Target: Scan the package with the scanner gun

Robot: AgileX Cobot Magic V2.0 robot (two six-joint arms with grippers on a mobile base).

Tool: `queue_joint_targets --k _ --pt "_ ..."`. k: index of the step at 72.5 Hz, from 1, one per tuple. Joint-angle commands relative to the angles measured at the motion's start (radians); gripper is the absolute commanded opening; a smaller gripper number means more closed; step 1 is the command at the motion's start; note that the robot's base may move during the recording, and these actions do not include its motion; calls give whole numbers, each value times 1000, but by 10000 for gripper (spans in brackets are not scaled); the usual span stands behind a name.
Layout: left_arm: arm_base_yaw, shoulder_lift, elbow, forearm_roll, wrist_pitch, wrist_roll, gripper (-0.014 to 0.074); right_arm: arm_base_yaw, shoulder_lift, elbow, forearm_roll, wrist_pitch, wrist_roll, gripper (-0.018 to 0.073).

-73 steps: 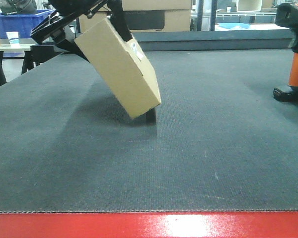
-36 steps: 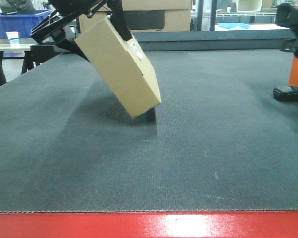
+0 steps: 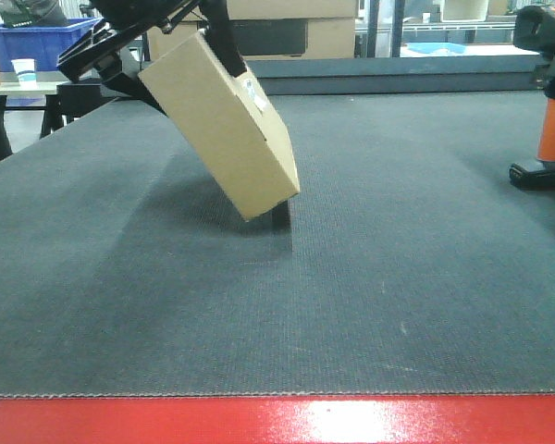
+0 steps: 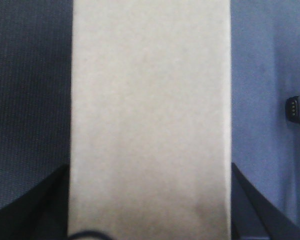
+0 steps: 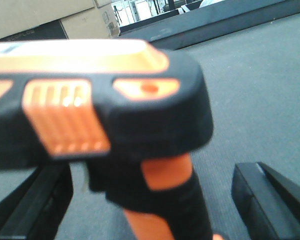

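While the left tool [image 3: 171,57] clamps the package [image 3: 224,129] by its upper end, the brown box hangs tilted over the left-centre of the dark grey surface [image 3: 398,277]. Its lower corner is at or just above the mat; contact cannot be told. A small white label [image 3: 251,90] shows on the narrow face turned right. In the left wrist view the box fills the middle, a black finger [image 4: 35,205] against each long side. At the right edge the scanner [image 3: 553,129] stands upright on its black base, well apart from the package. The right tool [image 5: 152,182] straddles its orange handle, fingers [image 5: 270,195] spread apart, with mat visible between the right one and the handle. Beyond the surface sit large cartons [image 3: 287,28], with a blue bin [image 3: 37,42] and a white cup [image 3: 23,69] at far left.
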Motion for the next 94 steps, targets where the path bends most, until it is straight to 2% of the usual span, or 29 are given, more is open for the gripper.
queue_joint_targets --k 1,67,74,76,84,91,94 --pt "-6 -8 -3 -6 -13 -4 -111 -1 -1 -21 5 4 -11 560" --pt "-6 -8 -3 -6 -13 -4 -111 -1 51 -41 10 -47 -27 545" --pt "-6 -8 -3 -6 -13 -4 -111 -1 51 -41 12 -47 -27 431" --pt "-6 -8 -3 -6 -13 -4 -111 -1 51 -41 12 -47 -27 375" --pt "-6 -8 -3 -6 -13 -4 -111 -1 51 -41 12 -47 -27 106" --pt "-6 -8 -3 -6 -13 -4 -111 -1 51 -41 -5 -47 -27 -174" --pt "-6 -8 -3 -6 -13 -4 -111 -1 51 -41 -5 -49 -27 -162"
